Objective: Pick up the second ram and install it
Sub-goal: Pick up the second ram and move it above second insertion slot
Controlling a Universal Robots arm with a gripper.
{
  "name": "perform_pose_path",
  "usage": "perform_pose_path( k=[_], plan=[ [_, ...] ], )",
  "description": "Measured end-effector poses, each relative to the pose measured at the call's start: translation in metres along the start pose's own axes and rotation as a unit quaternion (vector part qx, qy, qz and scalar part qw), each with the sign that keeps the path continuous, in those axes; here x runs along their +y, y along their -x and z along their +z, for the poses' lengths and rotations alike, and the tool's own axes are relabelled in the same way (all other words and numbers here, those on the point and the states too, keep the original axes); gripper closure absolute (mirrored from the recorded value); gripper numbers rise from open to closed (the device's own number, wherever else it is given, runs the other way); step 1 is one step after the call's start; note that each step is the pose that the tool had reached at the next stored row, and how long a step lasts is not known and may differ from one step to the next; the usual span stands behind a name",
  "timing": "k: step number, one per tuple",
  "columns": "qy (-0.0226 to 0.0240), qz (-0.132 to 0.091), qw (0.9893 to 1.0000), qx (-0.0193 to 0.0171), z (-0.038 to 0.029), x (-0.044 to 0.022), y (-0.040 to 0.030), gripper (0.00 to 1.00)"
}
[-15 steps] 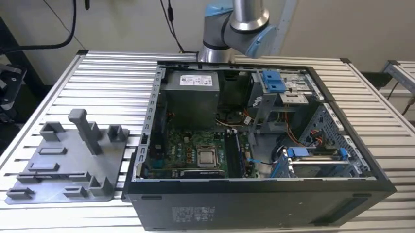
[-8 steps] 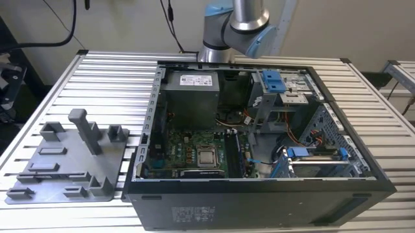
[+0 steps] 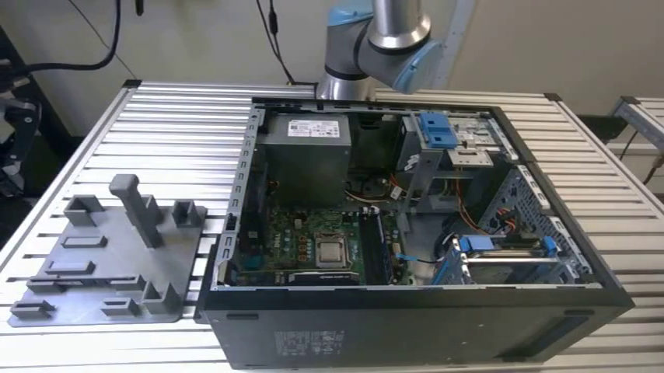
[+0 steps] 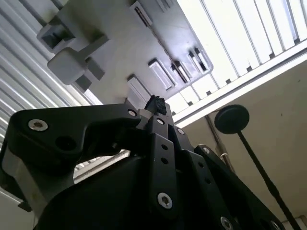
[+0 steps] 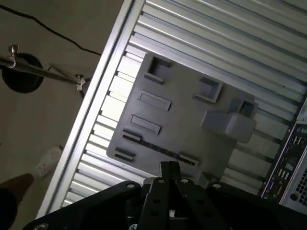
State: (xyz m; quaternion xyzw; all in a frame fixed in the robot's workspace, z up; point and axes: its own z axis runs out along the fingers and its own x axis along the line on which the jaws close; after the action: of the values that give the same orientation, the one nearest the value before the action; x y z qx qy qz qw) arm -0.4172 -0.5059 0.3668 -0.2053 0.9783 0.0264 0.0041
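Gripper (image 5: 169, 167) nearest the lens in both wrist views: I read it as narrow, tips drawn together with nothing held between them. It hangs over the grey holder tray (image 5: 187, 110), which lies on the slatted worktop (image 3: 166, 116) beside the open computer case (image 3: 415, 322).

Location of the second ram (image 5: 158, 148): I take the slim dark strip standing on edge in the tray's long slot to be it, just beyond the gripper tips in the first wrist view. It is not grasped and not yet in the case.

Step in hand, in my judgement: approach for the pick. The grasp calls for a wider gripper, jaws squared across the stick's flat faces, and a straight lift clear of the slot so the board does not bind
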Motion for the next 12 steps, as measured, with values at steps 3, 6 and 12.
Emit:
perform_pose_path(
  k=[3,6,12],
  plan=[
    [0.0005,-0.027,0.9996,0.0013,0.0002,0.0,-0.0001,0.89],
    [0.001,-0.055,0.9985,0.0026,0.0005,0.0,-0.0002,0.89],
    [0.0016,-0.109,0.994,0.0044,0.0006,0.0,-0.0001,0.89]
  ],
)
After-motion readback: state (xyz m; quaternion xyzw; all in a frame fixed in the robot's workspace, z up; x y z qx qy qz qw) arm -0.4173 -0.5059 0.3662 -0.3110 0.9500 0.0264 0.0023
